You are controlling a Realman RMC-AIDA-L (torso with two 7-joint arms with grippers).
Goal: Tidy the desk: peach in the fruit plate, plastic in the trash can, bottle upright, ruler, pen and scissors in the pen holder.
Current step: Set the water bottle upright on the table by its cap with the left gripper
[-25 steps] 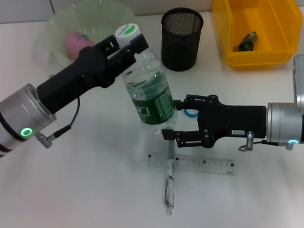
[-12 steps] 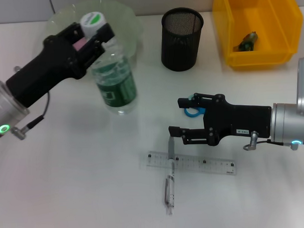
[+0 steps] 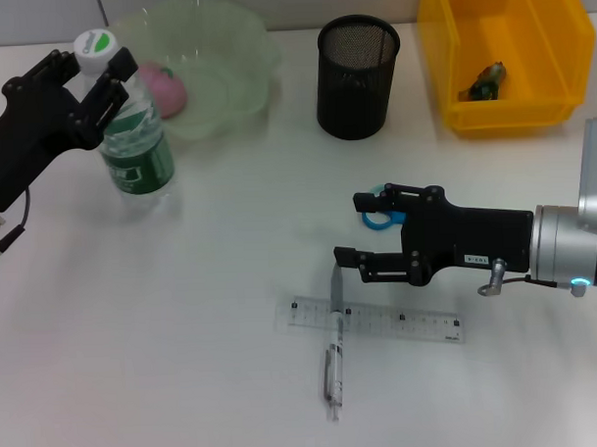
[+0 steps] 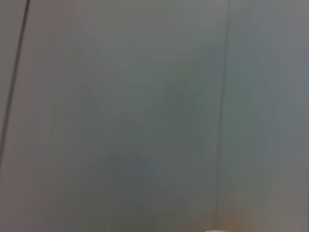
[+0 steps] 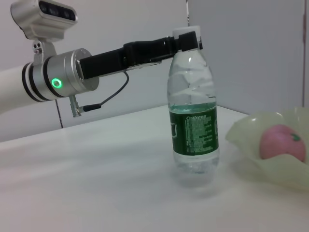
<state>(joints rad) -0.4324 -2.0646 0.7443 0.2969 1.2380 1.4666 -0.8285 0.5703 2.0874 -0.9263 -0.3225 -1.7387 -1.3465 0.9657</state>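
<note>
A clear bottle (image 3: 135, 143) with a green label is held upright just over the table's far left, beside the fruit plate (image 3: 236, 51). My left gripper (image 3: 89, 72) is shut on its neck just under the white cap. The right wrist view shows the bottle (image 5: 193, 126) hanging just above the table with the left gripper (image 5: 186, 41) at its top. A pink peach (image 3: 162, 88) lies in the plate. My right gripper (image 3: 346, 225) is open and holds nothing, just behind the clear ruler (image 3: 390, 321) and the pen (image 3: 333, 364). It partly hides the blue scissors (image 3: 377, 221).
The black mesh pen holder (image 3: 357, 76) stands at the back centre. A yellow bin (image 3: 530, 112) at the back right holds a crumpled piece of plastic (image 3: 487, 80). The left wrist view shows only a blurred grey surface.
My left gripper has carried the bottle from the table's middle leftwards to beside the plate, where it is still held upright, just above the table. The right gripper has let it go and drawn back slightly.
</note>
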